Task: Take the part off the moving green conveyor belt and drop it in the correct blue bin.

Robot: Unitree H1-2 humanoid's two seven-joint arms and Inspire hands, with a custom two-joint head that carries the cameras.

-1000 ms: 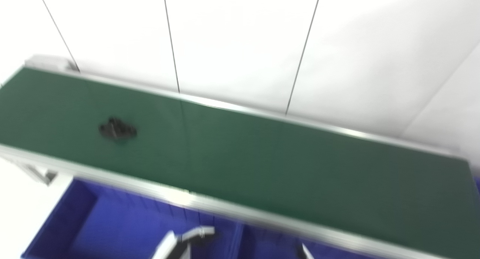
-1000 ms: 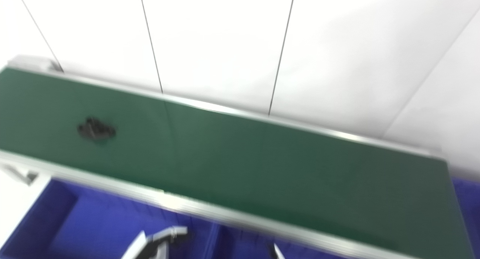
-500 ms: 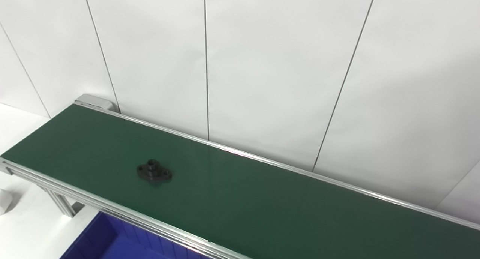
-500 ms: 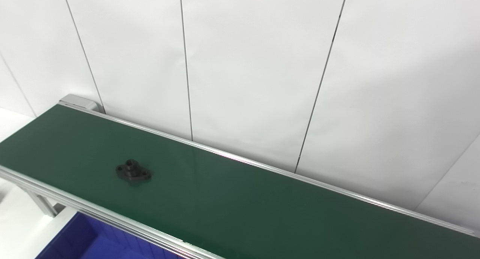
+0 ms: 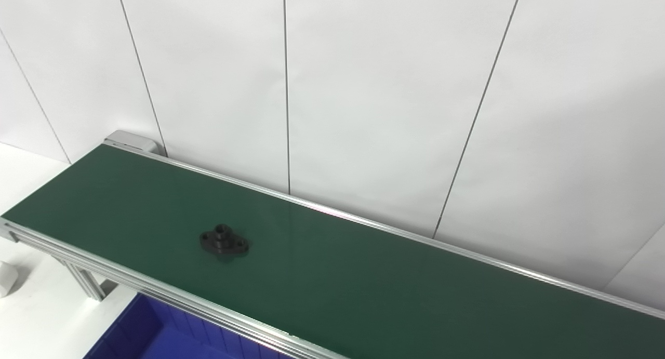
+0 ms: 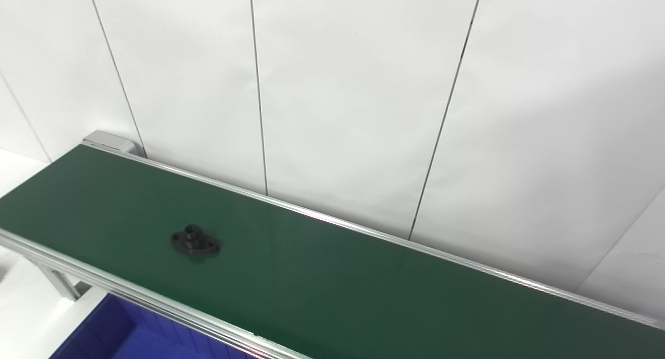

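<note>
A small black flanged part (image 5: pixel 224 241) with a raised round hub and a hole at each end lies flat on the green conveyor belt (image 5: pixel 363 281), left of the belt's middle and nearer its front rail. Only a corner of a blue bin (image 5: pixel 150 334) shows, below the belt's front rail at the bottom left. Neither hand nor arm appears in either eye view.
The belt runs from the upper left to the lower right between aluminium rails (image 5: pixel 156 289). White wall panels (image 5: pixel 363 99) with dark seams stand right behind it. A metal support leg (image 5: pixel 83 281) and a white floor show at the far left.
The camera tilted up a second ago, so the hands and most of the bins left the picture. Over the last half second the part rode the belt a little to the right.
</note>
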